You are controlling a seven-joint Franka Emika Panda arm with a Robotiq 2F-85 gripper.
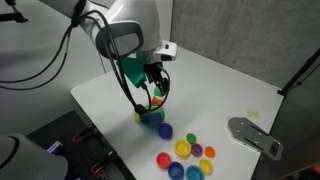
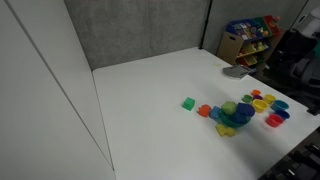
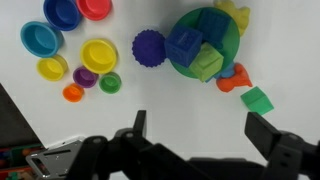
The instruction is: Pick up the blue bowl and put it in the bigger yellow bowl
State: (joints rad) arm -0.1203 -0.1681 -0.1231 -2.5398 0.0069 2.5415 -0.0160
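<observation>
Black, hard-edged fingers [image 3: 137,128] of the gripper [image 3: 197,122] stand wide apart with nothing between them but bare white table [image 3: 165,105], a smooth matte surface. In an exterior view the gripper [image 1: 152,98] hangs well above a heap of toys [image 1: 150,118].

Nearest the jaws in the wrist view is that heap: a round green dish [image 3: 225,35] carrying a studded blue block [image 3: 185,45] and a yellow-green block [image 3: 208,65], with a small green cube [image 3: 257,99] and an orange piece [image 3: 232,78] beside it. A bristly purple ball [image 3: 148,47] lies just beside the dish.

Farther out sits a cluster of glossy plastic bowls. The blue bowl [image 3: 42,38] is small, round and shallow, a mid-blue with a paler rim catching the light. It stands upright and empty on the table at the upper left of the wrist picture, well apart from the open gripper and beyond the purple ball. Just beside it are a darker indigo bowl [image 3: 62,10] and a red bowl [image 3: 95,7], both cut by the picture's top edge.

The bigger yellow bowl [image 3: 99,55] is bright, round and shallow. It sits between the blue bowl and the purple ball, near the blue bowl without touching it. A smaller yellow bowl [image 3: 53,68] lies just below the blue one. Three tiny cups, purple [image 3: 85,77], green [image 3: 110,83] and orange [image 3: 73,93], fringe the cluster.
</observation>
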